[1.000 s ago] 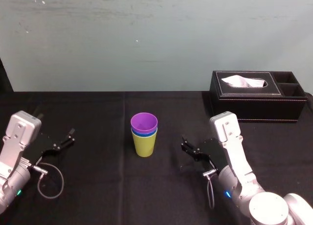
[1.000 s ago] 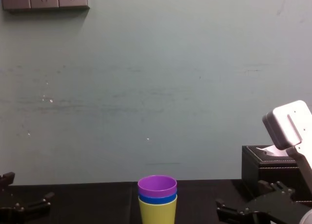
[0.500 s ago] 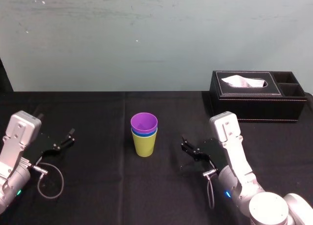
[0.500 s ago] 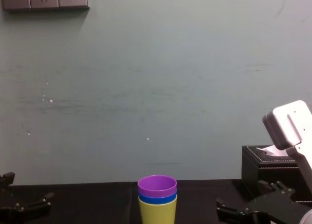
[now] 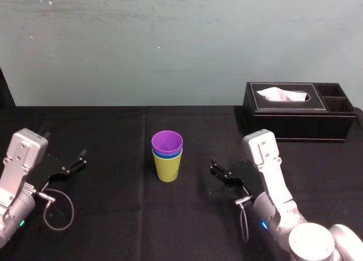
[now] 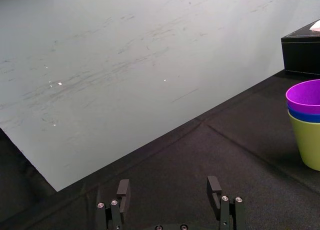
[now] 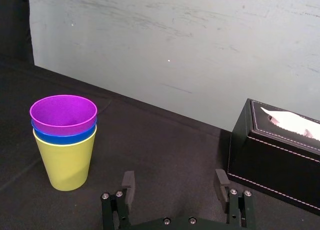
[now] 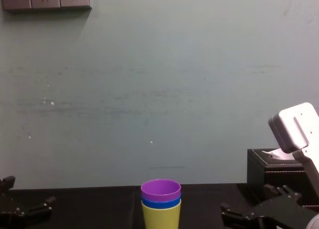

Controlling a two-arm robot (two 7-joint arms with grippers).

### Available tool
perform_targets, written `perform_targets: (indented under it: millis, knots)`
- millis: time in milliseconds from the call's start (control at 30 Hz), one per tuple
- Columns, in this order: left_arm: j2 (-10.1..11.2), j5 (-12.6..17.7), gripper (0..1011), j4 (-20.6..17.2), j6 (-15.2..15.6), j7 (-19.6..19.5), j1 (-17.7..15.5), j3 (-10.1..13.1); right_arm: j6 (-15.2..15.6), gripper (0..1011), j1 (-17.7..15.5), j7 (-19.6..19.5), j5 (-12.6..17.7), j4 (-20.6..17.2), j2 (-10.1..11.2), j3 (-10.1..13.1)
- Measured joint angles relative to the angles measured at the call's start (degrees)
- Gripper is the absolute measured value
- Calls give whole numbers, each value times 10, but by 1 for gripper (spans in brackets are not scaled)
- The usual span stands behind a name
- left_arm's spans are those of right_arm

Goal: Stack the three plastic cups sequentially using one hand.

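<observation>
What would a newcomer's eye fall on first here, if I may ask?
The purple cup nested in the blue cup nested in the yellow-green cup stands upright mid-table on black cloth. A black tissue box sits far right. The open right tool and open left tool flank them.

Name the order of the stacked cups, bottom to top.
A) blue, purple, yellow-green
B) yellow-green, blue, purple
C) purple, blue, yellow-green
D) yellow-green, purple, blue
B: the yellow-green cup is the outer one at the bottom. The rim of the blue cup shows just above it, and the purple cup sits nested on top.
</observation>
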Motion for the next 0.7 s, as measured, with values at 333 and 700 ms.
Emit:
perform_targets:
  millis: [333,700]
  knots:
    - [0,0,1000,0,0,0,0,0,0,1003,0,0,0,0,0,0]
    - [0,0,1000,0,0,0,0,0,0,1003,0,0,0,0,0,0]
